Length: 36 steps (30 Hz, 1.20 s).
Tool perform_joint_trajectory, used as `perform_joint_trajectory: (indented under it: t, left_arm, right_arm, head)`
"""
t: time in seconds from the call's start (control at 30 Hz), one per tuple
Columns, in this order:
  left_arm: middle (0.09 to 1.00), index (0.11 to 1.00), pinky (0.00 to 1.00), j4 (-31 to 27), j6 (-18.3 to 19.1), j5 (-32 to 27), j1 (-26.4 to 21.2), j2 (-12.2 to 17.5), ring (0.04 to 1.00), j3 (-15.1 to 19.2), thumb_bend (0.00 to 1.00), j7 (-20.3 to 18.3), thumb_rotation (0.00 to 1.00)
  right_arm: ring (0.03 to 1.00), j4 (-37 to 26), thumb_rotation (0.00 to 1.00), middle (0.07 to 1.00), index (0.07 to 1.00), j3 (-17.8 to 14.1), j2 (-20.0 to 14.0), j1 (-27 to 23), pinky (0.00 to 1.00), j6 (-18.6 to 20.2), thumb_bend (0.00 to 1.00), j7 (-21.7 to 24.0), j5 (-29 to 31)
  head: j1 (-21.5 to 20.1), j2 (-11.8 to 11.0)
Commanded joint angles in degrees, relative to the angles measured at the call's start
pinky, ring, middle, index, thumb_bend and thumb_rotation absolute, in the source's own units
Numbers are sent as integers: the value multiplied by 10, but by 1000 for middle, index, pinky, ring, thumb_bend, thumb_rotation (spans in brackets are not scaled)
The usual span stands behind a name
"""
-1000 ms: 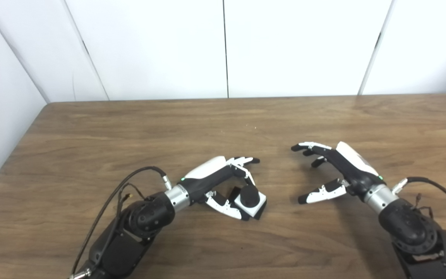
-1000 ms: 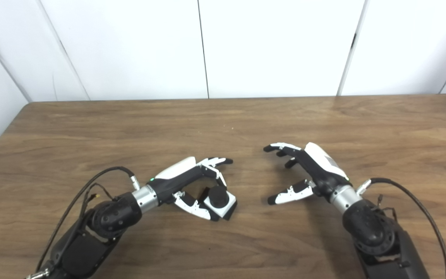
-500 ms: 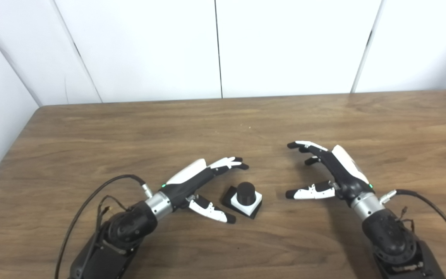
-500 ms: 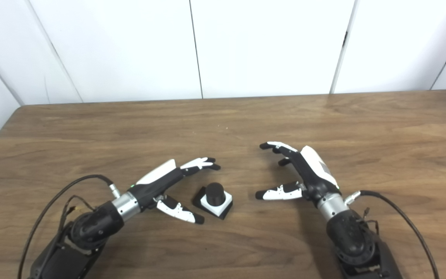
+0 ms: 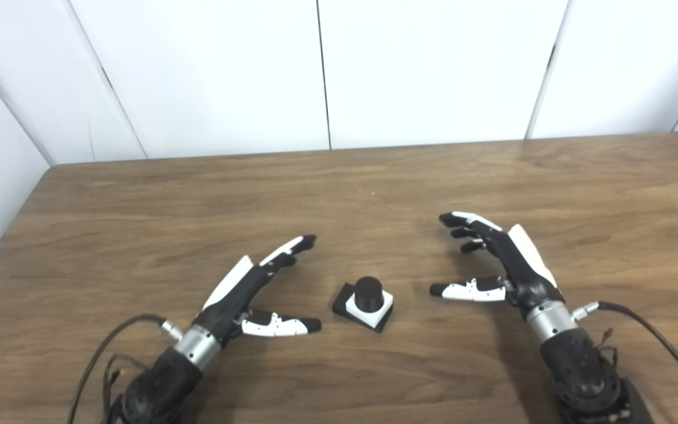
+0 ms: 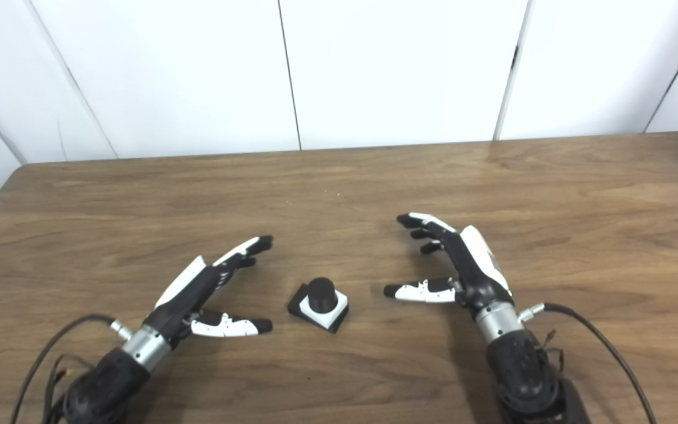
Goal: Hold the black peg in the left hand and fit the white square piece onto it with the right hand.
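The black peg point(image 5: 368, 293) stands upright on the wooden table point(image 5: 339, 188), and the white square piece point(image 5: 367, 306) sits around it on the peg's black square base. My left hand point(image 5: 256, 288) lies low to the left of them, open, fingers spread, a clear gap from the assembly. On the other side my right hand point(image 5: 492, 265) hovers open, thumb pointing toward the peg, touching nothing. In the right eye view the peg point(image 6: 322, 294) sits midway between the left hand point(image 6: 209, 291) and the right hand point(image 6: 457, 262).
White wall panels point(image 5: 327, 70) stand behind the table's far edge. The table's left edge point(image 5: 9, 218) runs well away from the left arm. Black cables point(image 5: 657, 330) trail from both wrists near the front edge.
My left hand has let go of the peg and piece and drawn back to the left and toward me. The assembly stays on the table. The camera view has shifted slightly.
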Motion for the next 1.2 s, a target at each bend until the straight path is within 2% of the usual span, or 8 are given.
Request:
perform_joint_trajectory:
  t: [0.0, 0.13, 0.27, 0.47, 0.57, 0.83, 1.0, 1.17]
  left_arm:
    - [988, 948, 958, -25, -3, -10, -2, -4, 992, 14, 793, 15, 244]
    - [969, 931, 898, -25, -17, -32, 11, -40, 942, 31, 808, 38, 249]
    - [954, 933, 865, -27, -24, -66, 23, -75, 921, 49, 752, 52, 229]
    - [865, 855, 728, -55, 2, -18, 37, -119, 825, 69, 600, 111, 158]
    - [832, 830, 700, -68, 18, -21, 41, -142, 786, 83, 557, 133, 100]
    - [773, 802, 682, -99, 47, -35, 50, -170, 728, 94, 580, 151, 128]
    - [761, 796, 700, -103, 48, -27, 53, -175, 720, 93, 598, 160, 133]
    - [730, 774, 645, -102, 38, -14, 54, -178, 687, 94, 595, 175, 130]
  right_arm:
    - [732, -5, 100, 823, 828, -10, 16, -13, 583, -52, 614, -34, 17]
    - [717, -7, 50, 821, 829, -14, 29, -7, 577, -80, 578, -54, 28]
    - [718, -14, 79, 823, 821, -15, 33, -1, 583, -87, 560, -62, 28]
    - [716, -30, 140, 827, 834, -17, 36, 8, 568, -75, 562, -66, 27]
    - [720, -35, 159, 823, 843, -19, 37, 12, 557, -74, 567, -68, 27]
    - [716, -44, 130, 824, 842, -25, 41, 27, 538, -67, 595, -69, 32]
    - [700, -48, 101, 820, 833, -25, 45, 32, 516, -68, 606, -71, 29]
    - [677, -51, 115, 804, 827, -22, 51, 37, 517, -64, 604, -75, 18]
  head:
    - [-1, 0]
    - [-1, 1]
    - [-2, 1]
    - [-2, 2]
    - [-1, 2]
    - [-1, 4]
    - [3, 5]
    - [0, 7]
